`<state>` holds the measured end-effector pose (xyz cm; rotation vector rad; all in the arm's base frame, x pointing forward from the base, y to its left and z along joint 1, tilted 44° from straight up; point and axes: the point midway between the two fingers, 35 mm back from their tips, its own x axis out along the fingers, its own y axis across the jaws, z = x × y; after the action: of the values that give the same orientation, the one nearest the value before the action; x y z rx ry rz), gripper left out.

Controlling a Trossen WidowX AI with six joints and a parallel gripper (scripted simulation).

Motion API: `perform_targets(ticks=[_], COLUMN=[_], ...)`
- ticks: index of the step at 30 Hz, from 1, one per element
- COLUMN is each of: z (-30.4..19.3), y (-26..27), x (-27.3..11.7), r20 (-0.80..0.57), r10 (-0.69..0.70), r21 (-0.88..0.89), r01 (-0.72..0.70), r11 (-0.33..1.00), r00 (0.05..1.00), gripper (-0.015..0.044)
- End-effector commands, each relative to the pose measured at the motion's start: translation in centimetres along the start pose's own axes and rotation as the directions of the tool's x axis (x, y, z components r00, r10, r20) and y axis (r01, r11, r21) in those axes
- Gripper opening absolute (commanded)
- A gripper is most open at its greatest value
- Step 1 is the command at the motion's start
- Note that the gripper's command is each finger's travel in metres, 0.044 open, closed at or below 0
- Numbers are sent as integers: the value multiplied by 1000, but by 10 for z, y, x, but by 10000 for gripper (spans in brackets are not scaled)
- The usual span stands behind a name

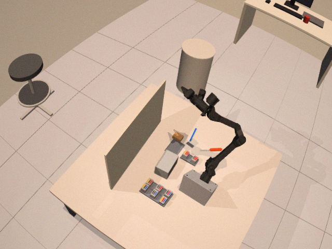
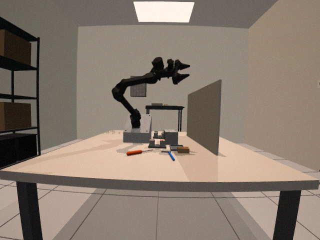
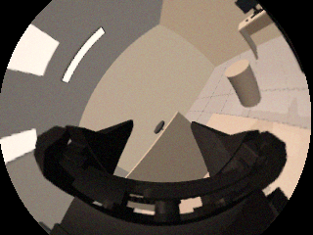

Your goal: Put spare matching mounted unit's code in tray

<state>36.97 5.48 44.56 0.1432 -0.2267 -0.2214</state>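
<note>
My gripper (image 1: 182, 88) (image 2: 189, 70) (image 3: 162, 123) is open and empty, high above the table and pointing out over the upright panel. A dark flat tray (image 1: 175, 147) (image 2: 176, 147) lies against a grey box (image 1: 167, 162) (image 2: 171, 138). Several small spares with coloured stripes sit in a larger dark rack (image 1: 152, 198); one spare (image 1: 163, 199) has yellow, red and blue stripes. Two more striped blocks (image 1: 185, 153) (image 1: 194, 159) stand in a smaller rack (image 2: 157, 146). I cannot tell which block is the mounted unit. No printed code is readable.
An upright panel (image 1: 136, 134) (image 2: 204, 116) (image 3: 171, 157) stands beyond the tray and box. A brown block (image 1: 177, 136) (image 2: 183, 149), a blue-handled tool (image 1: 193, 134) (image 2: 171, 156) and an orange screwdriver (image 1: 216, 149) (image 2: 134, 152) lie near the tray. The arm stands on a grey base (image 1: 196, 189).
</note>
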Motion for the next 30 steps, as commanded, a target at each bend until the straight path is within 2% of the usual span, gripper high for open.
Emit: perform_targets(ticks=[1,5,12,16,20,25,30], z=[-72,-126,-187,-251,-295,-335,-360], y=[13,18,16,4,-12,-33,-57], x=[25,31,32,22,5,-20,-49], r20=[-242,-384,-547,-698,-765,-769,-686], r10=[-40,-85,-167,-300,-425,-576,-725], r21=[-109,-222,-330,-444,-534,-630,-709], r01=[14,-3,-28,-64,-108,-180,-283], r11=[994,975,944,894,838,755,646], r00=[969,919,820,650,484,276,65], gripper=[440,440,440,440,440,440,440])
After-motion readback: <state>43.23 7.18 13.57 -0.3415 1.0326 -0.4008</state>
